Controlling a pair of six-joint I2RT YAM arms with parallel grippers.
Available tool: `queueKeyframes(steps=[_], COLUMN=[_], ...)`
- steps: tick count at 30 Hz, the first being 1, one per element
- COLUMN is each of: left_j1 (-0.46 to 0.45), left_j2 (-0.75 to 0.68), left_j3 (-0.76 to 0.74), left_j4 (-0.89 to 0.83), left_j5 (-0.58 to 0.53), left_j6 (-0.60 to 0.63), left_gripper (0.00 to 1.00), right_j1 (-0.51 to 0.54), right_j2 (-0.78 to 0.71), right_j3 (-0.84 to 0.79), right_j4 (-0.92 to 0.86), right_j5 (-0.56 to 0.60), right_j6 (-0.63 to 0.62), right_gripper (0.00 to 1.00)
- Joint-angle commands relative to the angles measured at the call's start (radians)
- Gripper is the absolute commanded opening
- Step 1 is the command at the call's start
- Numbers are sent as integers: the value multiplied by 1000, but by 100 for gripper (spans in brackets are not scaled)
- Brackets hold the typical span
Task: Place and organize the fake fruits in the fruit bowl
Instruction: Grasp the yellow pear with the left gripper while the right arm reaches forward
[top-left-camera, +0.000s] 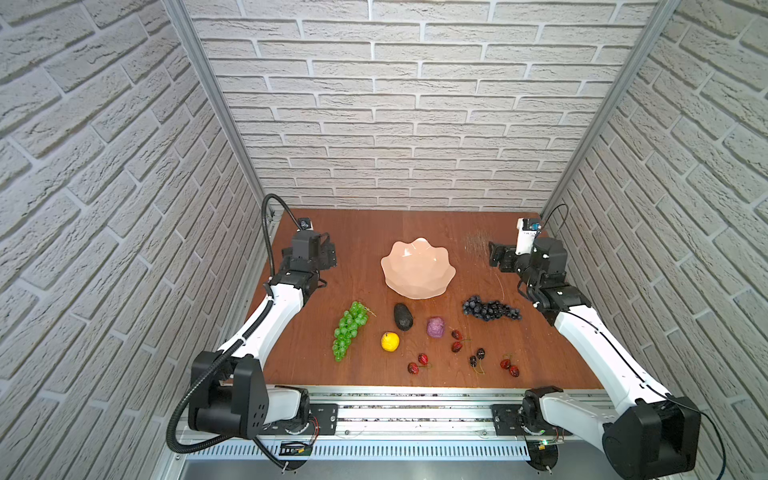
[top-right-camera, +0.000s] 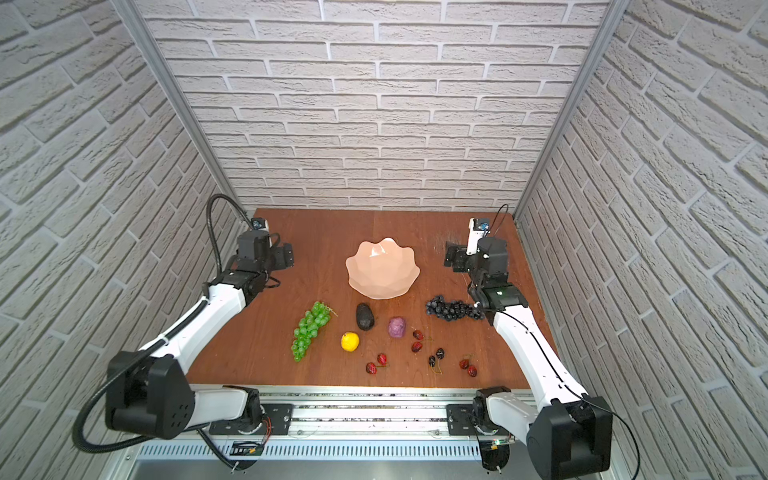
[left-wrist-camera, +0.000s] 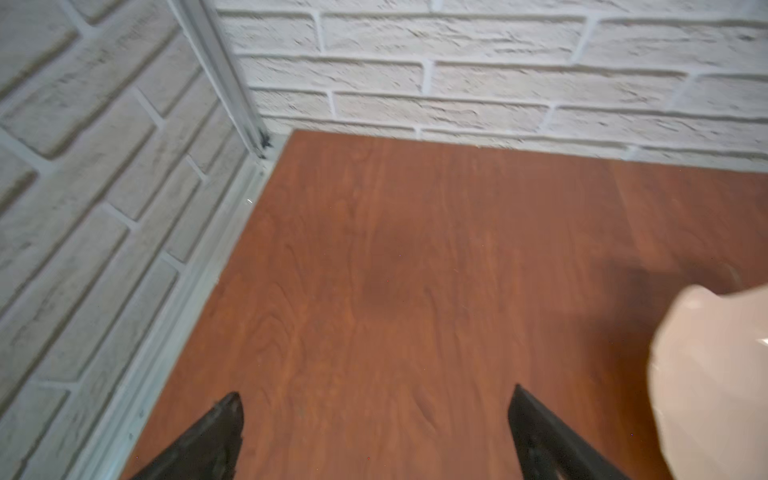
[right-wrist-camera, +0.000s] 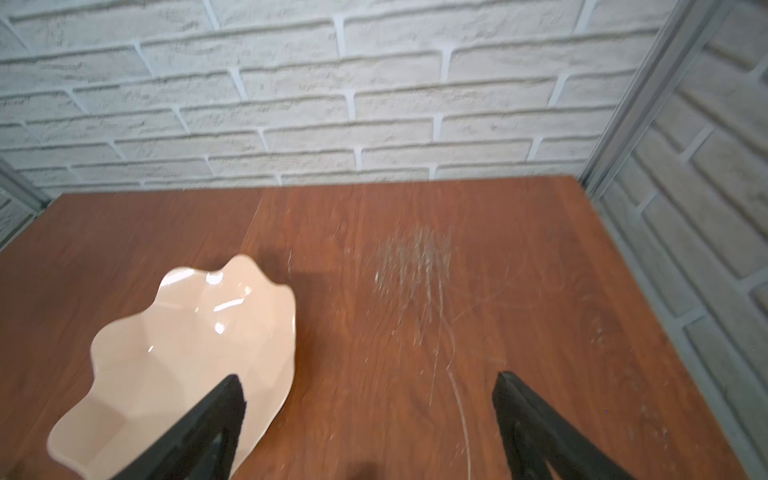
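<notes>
Fruit bowl (top-left-camera: 417, 272) mid-table, empty; every fruit on table (top-left-camera: 365, 232) in front of it, toward robot base. Left gripper (top-left-camera: 329, 254) and right gripper (top-left-camera: 495, 257) at far side, flanking bowl, both aimed at back wall, i.e. away from fruit. Jaws spread wide on both, nothing between, per wrist views.

Dark blue-black grape bunch (top-left-camera: 490, 309) beside right forearm, nearest to right arm; long axis across table, fat end toward middle, thin end toward right arm. Green grape bunch (top-left-camera: 349, 330) nearest left arm, long axis diagonal, front to back. Avocado (top-left-camera: 402, 316) just in front of bowl; lemon (top-left-camera: 390, 341), purple fruit (top-left-camera: 435, 327), cherries (top-left-camera: 457, 340) further front.

Prob. next: pull right wrist back and down, turn jaws to close across bunch's short axis.
</notes>
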Motion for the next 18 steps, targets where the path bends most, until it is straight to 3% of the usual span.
queueKeyframes(steps=[1, 5, 11, 18], left_j1=[-103, -271, -521, -632], left_j2=[-23, -7, 72, 188], left_j3=[36, 45, 53, 63], left_j4=[-302, -402, -464, -501], left_j5=[97, 240, 298, 339], left_j6=[-134, -224, -309, -375], left_gripper=[98, 90, 89, 87], right_j1=[92, 201, 261, 293], right_j2=[15, 50, 76, 114], right_j3=[44, 64, 41, 29], right_j4=[-181, -237, -205, -168], right_j5=[-48, -67, -120, -128], right_j6=[35, 36, 71, 82], right_gripper=[94, 92, 91, 91])
